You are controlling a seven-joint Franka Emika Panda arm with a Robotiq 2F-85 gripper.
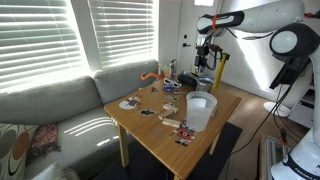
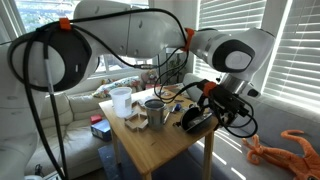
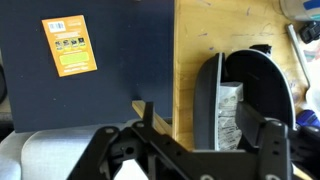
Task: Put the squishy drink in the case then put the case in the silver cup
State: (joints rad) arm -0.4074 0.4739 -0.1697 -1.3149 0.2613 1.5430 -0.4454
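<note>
The pincer (image 3: 186, 160) hangs released over the worktop (image 3: 190, 60), its fingers (image 3: 103, 150) spread wide with nothing between them. Just beside it the black case (image 3: 262, 90) lies open, with the pale, crinkled squishy drink (image 3: 229, 115) inside. On the other side lies a dark blue cover (image 3: 120, 70). In an exterior view the silver cup (image 2: 155, 113) stands apart from the case, between it and the white tub (image 2: 121, 100).
</note>
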